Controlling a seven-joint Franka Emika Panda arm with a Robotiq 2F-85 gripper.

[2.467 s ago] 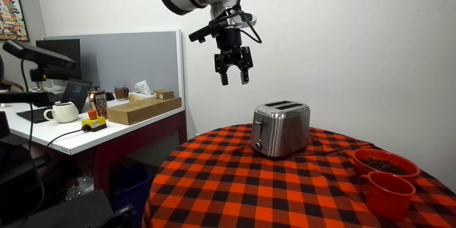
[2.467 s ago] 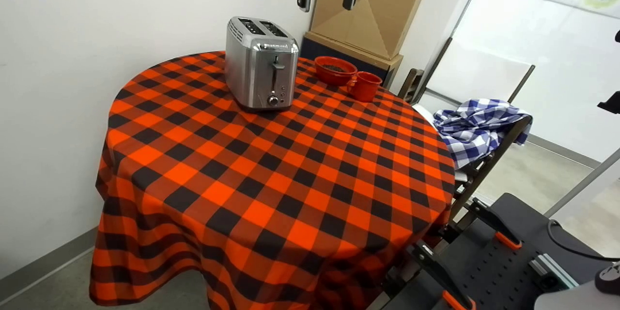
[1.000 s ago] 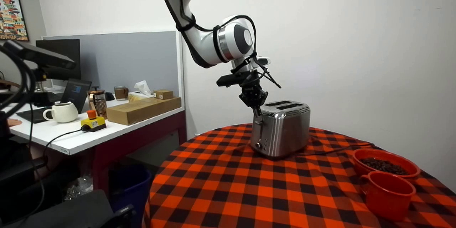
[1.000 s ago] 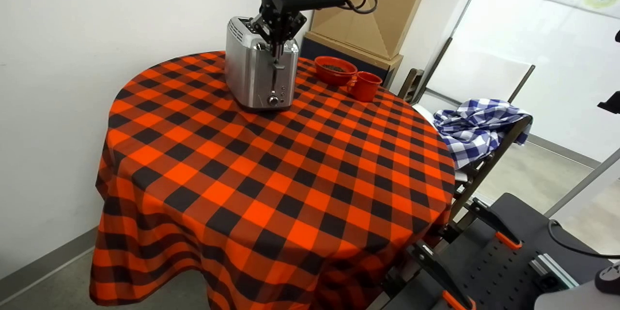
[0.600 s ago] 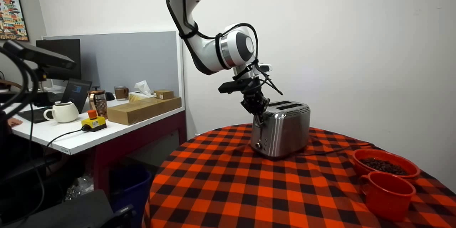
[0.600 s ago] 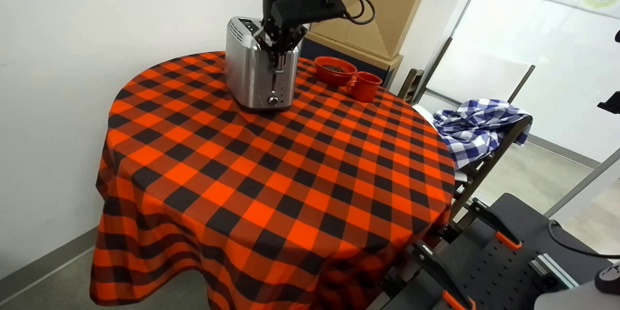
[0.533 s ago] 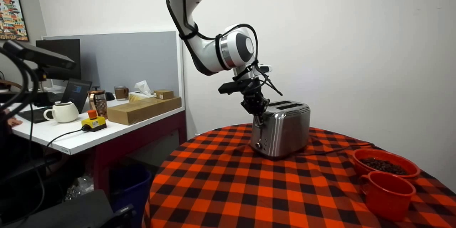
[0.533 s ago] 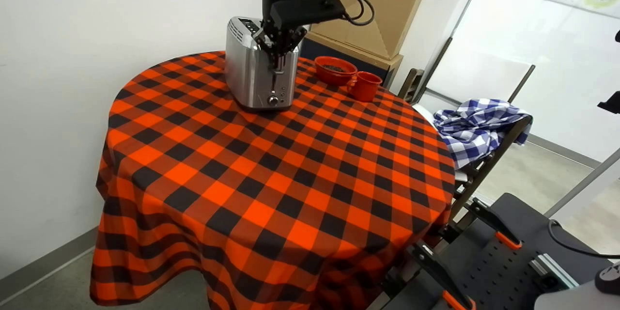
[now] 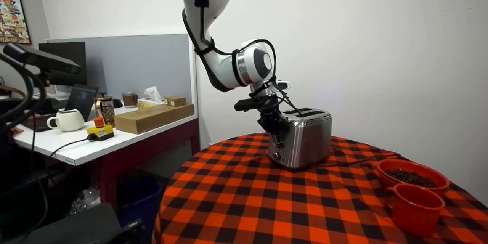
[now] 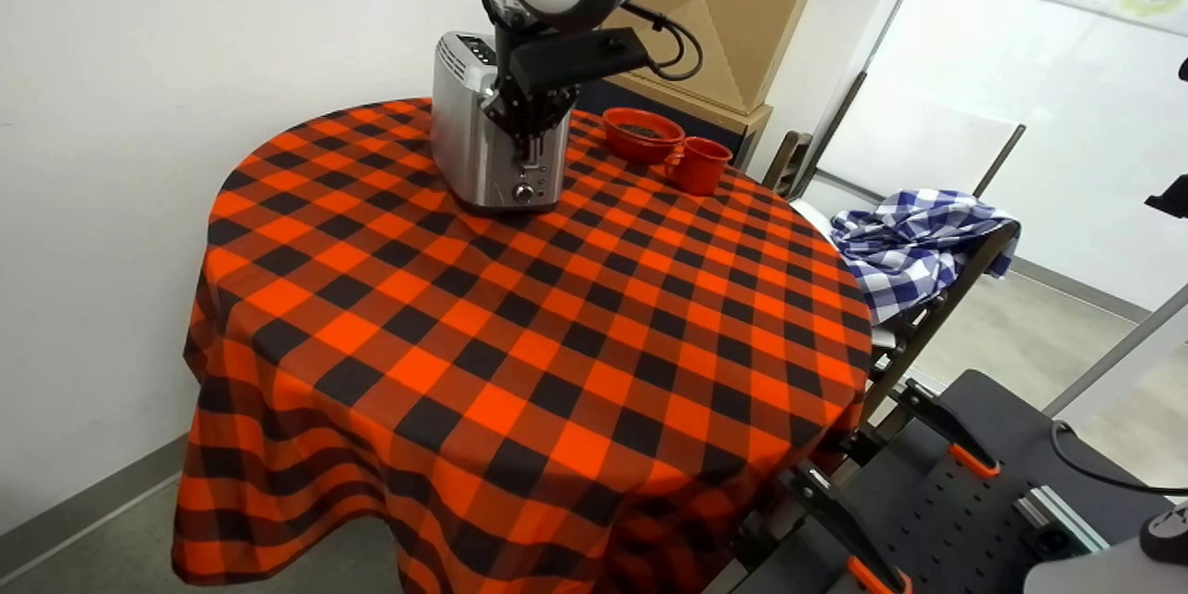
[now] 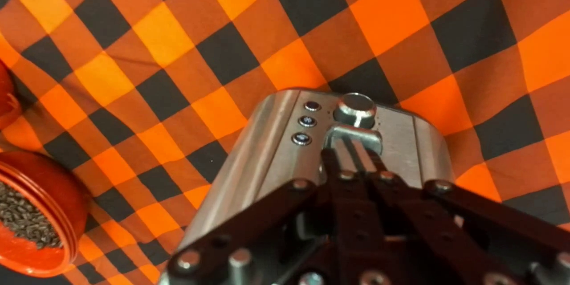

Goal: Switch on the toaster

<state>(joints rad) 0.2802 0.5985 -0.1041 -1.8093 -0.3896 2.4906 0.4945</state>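
Note:
The silver toaster (image 9: 310,141) stands upright on the checked table, its lever side facing the arm. In the wrist view, the toaster's lever (image 11: 373,137) sits low on the front panel, close to the round knob (image 11: 355,109). My gripper (image 11: 352,146) is shut, its two fingertips side by side over the lever and apparently touching it from above, with nothing between them. An exterior view shows the gripper (image 10: 531,153) against the toaster's front, hiding most of the lever slot. No bread shows in the visible parts of the slots (image 9: 312,114).
A red bowl (image 9: 442,183) of dark beans and a red mug (image 9: 417,211) stand on the table beyond the toaster. The toaster's cord (image 9: 354,162) runs across the cloth. A white wall rises close behind. Three small buttons (image 11: 307,120) sit beside the lever.
My gripper, open above the toaster at first, has shut and come down onto the lever. Since then it has moved further down, and the lever has gone down with it. The toaster stays put.

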